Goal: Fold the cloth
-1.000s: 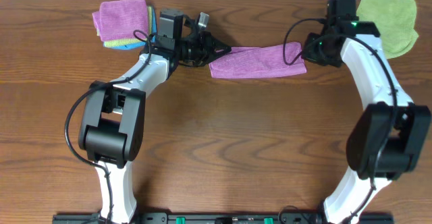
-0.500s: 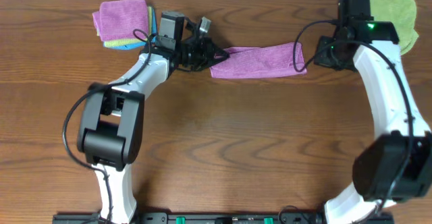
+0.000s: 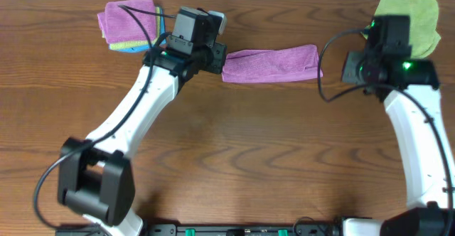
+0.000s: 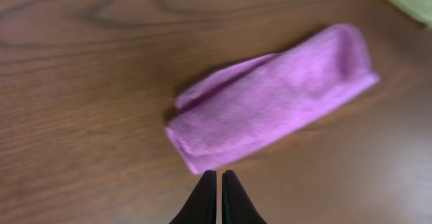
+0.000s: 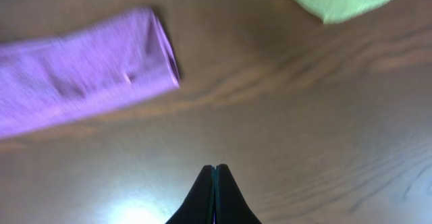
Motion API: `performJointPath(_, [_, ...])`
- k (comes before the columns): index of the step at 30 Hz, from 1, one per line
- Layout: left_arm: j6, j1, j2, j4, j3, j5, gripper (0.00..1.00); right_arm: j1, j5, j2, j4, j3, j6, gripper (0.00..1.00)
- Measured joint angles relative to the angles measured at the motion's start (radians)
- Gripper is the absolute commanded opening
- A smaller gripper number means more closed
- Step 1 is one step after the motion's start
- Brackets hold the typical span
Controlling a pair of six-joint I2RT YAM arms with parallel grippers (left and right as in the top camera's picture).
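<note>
the table (image 3: 227, 158) fills the view, with the left arm (image 3: 135, 115) and right arm (image 3: 419, 136) both reaching toward its far edge. the cloth (image 3: 270, 64) lies near the middle of that far edge as a narrow purple strip. its long axis runs left to right, parallel to the edge. a green cloth (image 3: 409, 15) sits at the far right corner and a stack (image 3: 128, 19) topped with a purple cloth at the far left corner.

the left jaws are closed and empty, just beside the strip's left short end, which lies straight ahead of them. the right jaws are also closed on nothing, standing apart from the right short end. the left arm is the nearer, so a further fold looks likely to start there. no tag, brand or writing can be read.
</note>
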State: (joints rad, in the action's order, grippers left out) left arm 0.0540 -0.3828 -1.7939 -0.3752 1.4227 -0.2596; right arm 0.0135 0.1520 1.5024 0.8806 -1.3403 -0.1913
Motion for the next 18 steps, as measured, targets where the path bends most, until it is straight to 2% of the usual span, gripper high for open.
performJointPath(7, [-0.032, -0.004, -0.146, 0.066, 0.006, 0.047, 0.06, 0.000, 0.002, -0.005, -0.070, 0.116, 0.019, 0.02])
performJointPath(18, [-0.059, -0.051, -0.358, 0.064, 0.242, 0.019, 0.06, 0.000, 0.002, -0.006, -0.089, 0.116, 0.028, 0.01])
